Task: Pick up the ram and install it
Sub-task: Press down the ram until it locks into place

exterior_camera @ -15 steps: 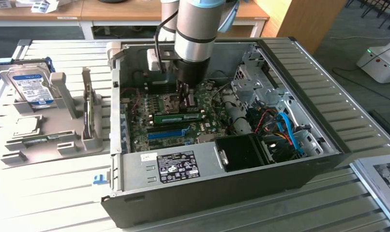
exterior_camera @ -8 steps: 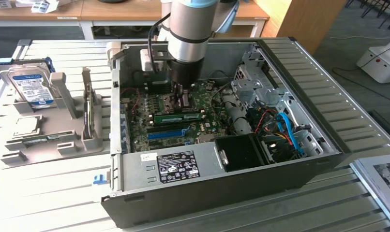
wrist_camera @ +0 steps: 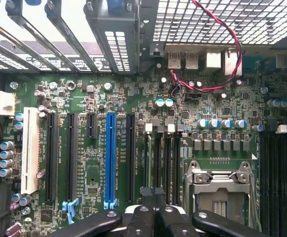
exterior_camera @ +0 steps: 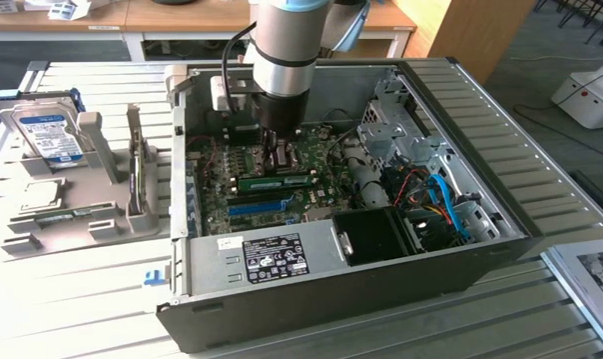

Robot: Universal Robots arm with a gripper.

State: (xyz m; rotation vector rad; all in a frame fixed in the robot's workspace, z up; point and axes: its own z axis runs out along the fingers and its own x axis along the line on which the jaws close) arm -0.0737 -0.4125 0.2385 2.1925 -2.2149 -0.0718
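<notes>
- The gripper [exterior_camera: 278, 155] reaches down into the open computer case [exterior_camera: 501, 224], over the middle of the motherboard [exterior_camera: 322, 202]; its fingers are clenched together with nothing visibly held between them.
- In the wrist view the closed black fingers [wrist_camera: 153, 217] sit close together just above the board, near the CPU socket [wrist_camera: 221, 190].
- The ram [exterior_camera: 277, 181] lies flat-on in the exterior view as a green stick on the motherboard, just below the gripper tips and close to the middle of the board; whether the fingertips touch it cannot be told.
- A blue slot [exterior_camera: 256, 207] runs parallel to the ram, just beside it toward the case's near edge; the wrist view shows it as a long blue strip [wrist_camera: 110, 158] among black slots.
- The power supply [exterior_camera: 271, 258] with its label fills the case's near corner, beside a black fan shroud [exterior_camera: 376, 235].
- On the tabletop, at the exterior view's left, a grey holder [exterior_camera: 82, 217] carries a hard drive [exterior_camera: 47, 131] upright, right beside the case.
</notes>
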